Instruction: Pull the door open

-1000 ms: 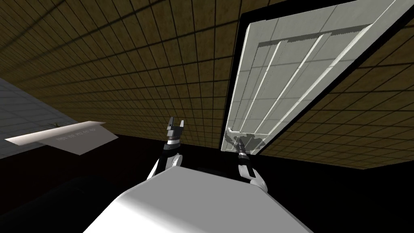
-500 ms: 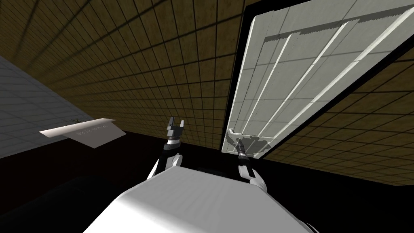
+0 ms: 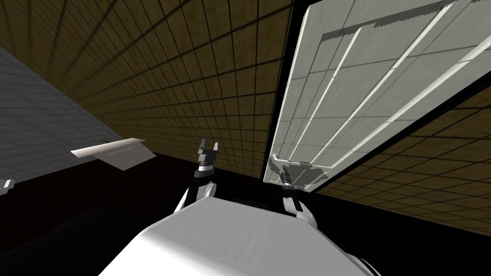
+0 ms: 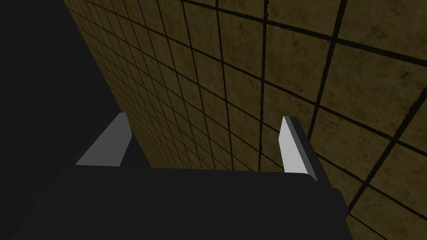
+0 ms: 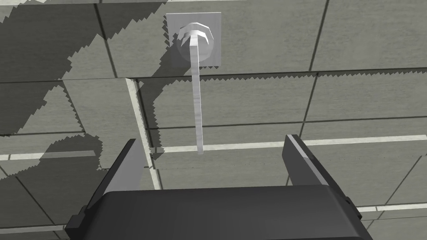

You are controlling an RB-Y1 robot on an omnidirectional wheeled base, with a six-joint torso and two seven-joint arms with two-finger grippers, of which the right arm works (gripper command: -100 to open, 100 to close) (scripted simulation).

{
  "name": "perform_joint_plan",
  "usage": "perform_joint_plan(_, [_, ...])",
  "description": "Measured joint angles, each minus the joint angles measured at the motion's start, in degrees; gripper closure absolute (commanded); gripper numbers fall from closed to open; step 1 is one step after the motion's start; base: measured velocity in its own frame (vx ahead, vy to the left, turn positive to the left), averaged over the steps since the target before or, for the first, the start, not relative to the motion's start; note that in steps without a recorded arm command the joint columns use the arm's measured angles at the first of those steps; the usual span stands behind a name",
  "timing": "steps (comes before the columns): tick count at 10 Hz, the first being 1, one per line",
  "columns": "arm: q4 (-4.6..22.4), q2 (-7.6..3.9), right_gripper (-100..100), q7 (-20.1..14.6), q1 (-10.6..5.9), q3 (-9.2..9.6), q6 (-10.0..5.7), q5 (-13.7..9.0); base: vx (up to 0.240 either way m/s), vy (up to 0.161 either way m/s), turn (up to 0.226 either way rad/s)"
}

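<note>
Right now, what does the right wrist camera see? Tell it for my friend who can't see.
The open right gripper faces a thin pale lever handle on a grey panelled door; the lever's tip points into the gap between the fingers, touching neither.

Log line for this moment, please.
stage: pre-grasp | right end effector: open, lever handle lined up between fingers, not gripped | left end effector: open, facing tiled wall | door: white, panelled
</note>
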Motion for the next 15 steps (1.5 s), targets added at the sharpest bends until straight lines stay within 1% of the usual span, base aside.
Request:
perform_joint_plan(1, [1.5,-0.09,-100,0.0,-0.65,-0.04,-0.59,0.0,0.020,-0.037,0.088])
perform_joint_plan(2, [2.3,-0.15,-100,0.0,-0.83,-0.02,-0.83,0.0,0.027,-0.048,0.087])
perform_joint_plan(3, [3.0,-0.13,-100,0.0,-1.03,-0.03,-0.92,0.0,0.012,-0.021,0.018])
perform_joint_plan(4, [3.1,-0.12,-100,0.1,-1.06,-0.03,-0.94,0.0,0.137,0.028,0.140])
perform_joint_plan(5, [4.1,-0.79,-100,-0.4,-0.91,-0.28,-1.62,-0.2,0.192,0.023,0.116])
perform_joint_plan(6, [3.9,-1.37,-100,-0.9,-0.38,-0.49,-1.88,-0.4,0.171,0.040,0.122])
perform_joint_plan(7, [2.6,-1.95,-100,-1.4,0.98,-0.73,-1.77,-0.6,0.176,0.044,0.142])
perform_joint_plan(8, [3.3,-2.87,-100,-2.2,1.47,-1.07,-2.44,-0.9,0.225,0.045,0.198])
perform_joint_plan(9, [2.9,-3.98,-100,-3.1,2.57,-1.40,-2.81,-1.2,0.159,0.016,0.044])
perform_joint_plan(10, [4.3,-4.50,-100,-3.6,1.95,-1.62,-3.46,-1.4,0.200,0.034,0.170])
perform_joint_plan(11, [4.4,-5.42,-100,-4.3,2.92,-2.02,-4.11,-1.7,0.217,0.003,0.128])
perform_joint_plan(12, [3.9,-6.29,-100,-5.1,3.85,-2.34,-4.35,-2.0,0.142,-0.020,0.036])
perform_joint_plan(13, [5.0,-6.65,-100,-5.4,3.51,-2.53,-4.92,-2.2,0.054,-0.008,0.007])
perform_joint_plan(14, [5.2,-6.67,100,-5.5,3.43,-2.55,-5.10,-2.2,0.000,0.000,0.000])
perform_joint_plan(15, [5.1,-6.66,100,-5.4,3.47,-2.53,-5.00,-2.2,-0.019,0.000,-0.004])
